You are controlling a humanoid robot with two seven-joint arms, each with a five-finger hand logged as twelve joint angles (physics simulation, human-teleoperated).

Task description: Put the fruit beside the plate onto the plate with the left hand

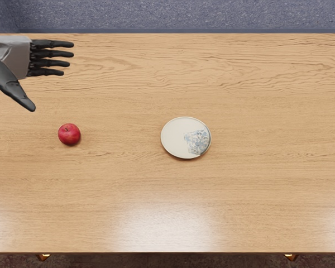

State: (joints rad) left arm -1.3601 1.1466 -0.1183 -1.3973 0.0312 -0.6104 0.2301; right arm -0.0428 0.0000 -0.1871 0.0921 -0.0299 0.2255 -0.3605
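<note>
Apple (69, 134) and left hand (21, 60) were well apart on the left side of the wooden table (212, 206), with bare wood between them. The hand was in the far left corner of the view, its arm entering from the left edge. The fruit lay nearer the camera and a little to the right of it, below the tip of the thumb (15, 90). The hand held nothing. Its four dark fingers (53, 54) were stretched out straight and close together, pointing to the right across the tabletop, while the thumb angled down and to the right toward the apple without reaching it. The grey palm was partly cut off by the picture's edge. Whether the hand hovered over the table or rested on it could not be told. The apple was small, round and deep red, with a paler, slightly yellowish patch near its top and a soft shadow beneath it. It stood directly on the wood, not on the plate (176, 134). That plate lay near the middle of the table, well to the right of the apple and roughly level with it. It was a round, cream-coloured dish with a thin darker rim and a blue patterned patch (197, 142) on its lower right part.
</note>
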